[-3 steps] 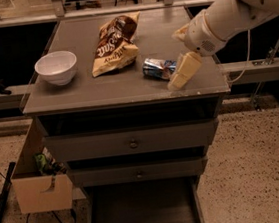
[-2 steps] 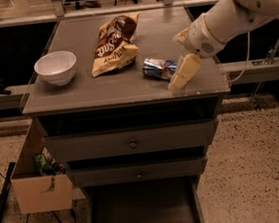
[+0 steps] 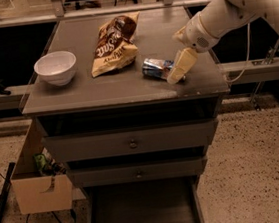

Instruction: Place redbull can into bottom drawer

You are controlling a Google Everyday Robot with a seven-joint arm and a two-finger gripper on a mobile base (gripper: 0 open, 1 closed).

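The can [image 3: 155,67] lies on the tabletop [image 3: 77,96], right of the bag [image 3: 114,46]. The end effector [image 3: 179,67] sits just right of the can, maybe touching; it is open and does not grip yet. This is the grabbing step. Next: lift the can and lower it into the open drawer [image 3: 141,216] below.

White lettering on the chip bag [image 3: 114,46] cannot be read, nor anything on the redbull can [image 3: 153,67] beside the gripper [image 3: 176,73].

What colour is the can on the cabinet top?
Blue and silver redbull can, clearest in the camera view; the hand is at one end.
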